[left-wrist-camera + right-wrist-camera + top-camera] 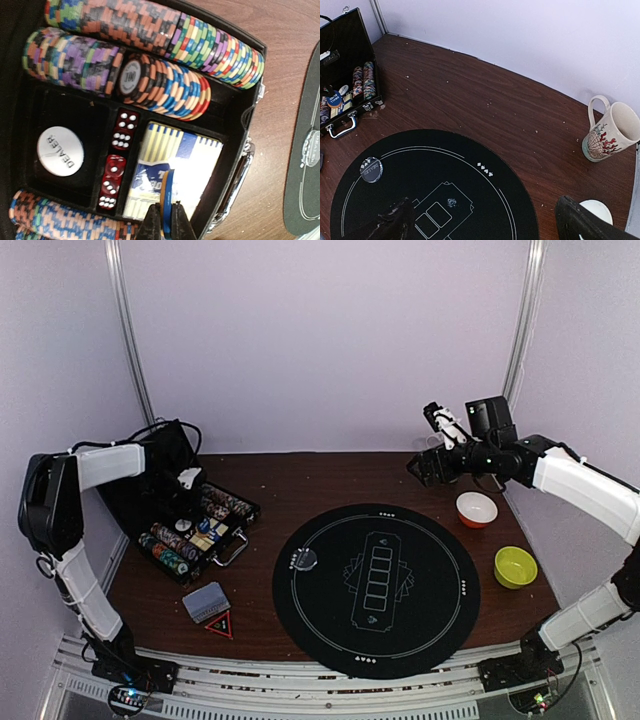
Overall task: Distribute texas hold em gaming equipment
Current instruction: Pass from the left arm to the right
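Two small round plastic buttons point(167, 192), one blue and one orange, pinched edge-on in the clenched left gripper point(164, 221) over the open black chip case point(246, 120), look light, stiff and slick, best held across their flat faces; the right gripper point(440, 423) hangs wide open.

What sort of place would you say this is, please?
Probably a robot lab bench staged for poker: plain lilac booth walls, a wooden table bearing a round black card mat, and an open case of poker chips.
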Robot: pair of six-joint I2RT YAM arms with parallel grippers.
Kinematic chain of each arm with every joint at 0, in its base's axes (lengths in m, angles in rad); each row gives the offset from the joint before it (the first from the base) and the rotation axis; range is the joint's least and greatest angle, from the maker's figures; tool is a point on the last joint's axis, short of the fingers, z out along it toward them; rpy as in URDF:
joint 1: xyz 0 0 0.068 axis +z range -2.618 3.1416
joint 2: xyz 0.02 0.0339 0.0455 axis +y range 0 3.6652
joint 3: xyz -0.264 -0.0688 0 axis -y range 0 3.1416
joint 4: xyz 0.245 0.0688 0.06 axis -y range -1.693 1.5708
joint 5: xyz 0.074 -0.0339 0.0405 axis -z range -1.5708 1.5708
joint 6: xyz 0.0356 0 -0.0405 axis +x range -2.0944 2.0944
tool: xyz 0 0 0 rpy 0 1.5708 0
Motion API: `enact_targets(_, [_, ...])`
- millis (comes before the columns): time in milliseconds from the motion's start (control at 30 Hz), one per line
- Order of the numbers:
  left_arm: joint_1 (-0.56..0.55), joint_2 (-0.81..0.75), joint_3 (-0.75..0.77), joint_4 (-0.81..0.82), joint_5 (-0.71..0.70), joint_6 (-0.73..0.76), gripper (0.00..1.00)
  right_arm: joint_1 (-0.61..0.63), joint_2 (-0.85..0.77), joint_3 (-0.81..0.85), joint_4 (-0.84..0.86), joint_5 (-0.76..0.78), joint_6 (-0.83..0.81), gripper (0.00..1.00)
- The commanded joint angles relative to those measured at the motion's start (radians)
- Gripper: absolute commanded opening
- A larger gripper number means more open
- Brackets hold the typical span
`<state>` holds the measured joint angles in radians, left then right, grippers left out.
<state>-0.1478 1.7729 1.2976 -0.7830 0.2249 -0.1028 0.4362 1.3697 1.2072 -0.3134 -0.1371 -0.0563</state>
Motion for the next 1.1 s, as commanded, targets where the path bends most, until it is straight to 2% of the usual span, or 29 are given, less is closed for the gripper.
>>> enact_targets(0, [-0.001, -0.091, 0.006, 0.005, -0.038, 0.021, 0.00, -0.001, -0.004, 0.043, 0.007, -0.071, 0.009, 1.00])
enact_targets(267, [-0.008, -0.186, 0.027, 0.060, 0.037, 0.014, 0.00, 0.001, -0.030, 0.019, 0.101, -0.232, 0.054, 1.00])
enact_targets(400, [-0.091, -0.239, 0.039, 0.182, 0.154, -0.018, 0.00, 0.005, -0.030, 0.017, 0.195, -0.408, 0.139, 0.98])
enact_targets(567, [-0.341, -0.252, 0.099, 0.440, 0.267, -0.030, 0.00, 0.047, -0.006, -0.045, 0.562, -0.561, 0.390, 0.94])
enact_targets(667, [-0.425, -0.238, 0.095, 0.712, 0.404, -0.108, 0.00, 0.072, 0.059, -0.054, 0.772, -0.631, 0.554, 0.89])
enact_targets(833, [-0.492, -0.196, 0.060, 1.041, 0.504, -0.269, 0.00, 0.102, 0.162, 0.002, 0.865, -0.736, 0.620, 0.83])
enact_targets(1067, [-0.519, -0.151, 0.066, 1.109, 0.517, -0.300, 0.00, 0.138, 0.179, -0.005, 0.876, -0.794, 0.589, 0.83])
